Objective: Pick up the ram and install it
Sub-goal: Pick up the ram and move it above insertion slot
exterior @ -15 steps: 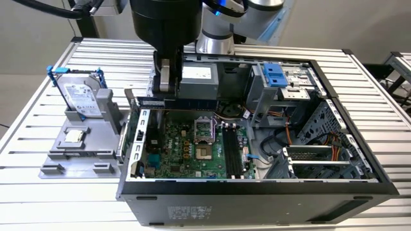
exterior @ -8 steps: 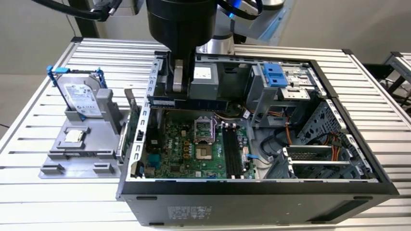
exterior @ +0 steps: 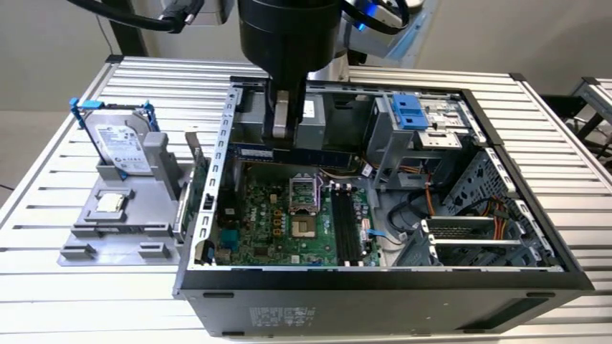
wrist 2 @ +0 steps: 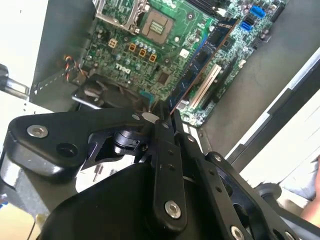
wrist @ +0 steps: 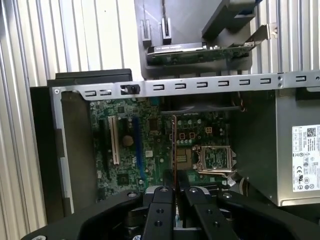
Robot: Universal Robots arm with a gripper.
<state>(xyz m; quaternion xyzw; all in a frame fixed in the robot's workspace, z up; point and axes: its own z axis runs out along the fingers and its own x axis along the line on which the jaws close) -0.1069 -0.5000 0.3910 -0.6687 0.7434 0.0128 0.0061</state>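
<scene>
My gripper [exterior: 281, 135] is shut on the ram [exterior: 325, 156], a long dark-blue stick held level above the open computer case, over the far part of the motherboard [exterior: 272, 222]. In the second wrist view the ram [wrist 2: 202, 55] juts out from between the black fingers [wrist 2: 162, 135] at a slant over the green board. Seen edge-on in the first wrist view, the ram [wrist: 174, 150] is a thin line rising from the gripper [wrist: 175, 189]. The long black slots [exterior: 346, 228] lie on the board, lower than the ram and nearer the case's front edge.
The metal case wall [exterior: 215, 179] and drive cage [exterior: 421, 122] with a blue bracket hem in the board. A silver hard drive [exterior: 125, 147] in a blue frame stands on a grey fixture [exterior: 115, 222] at the exterior view's left. Cables [exterior: 421, 208] lie beside the slots.
</scene>
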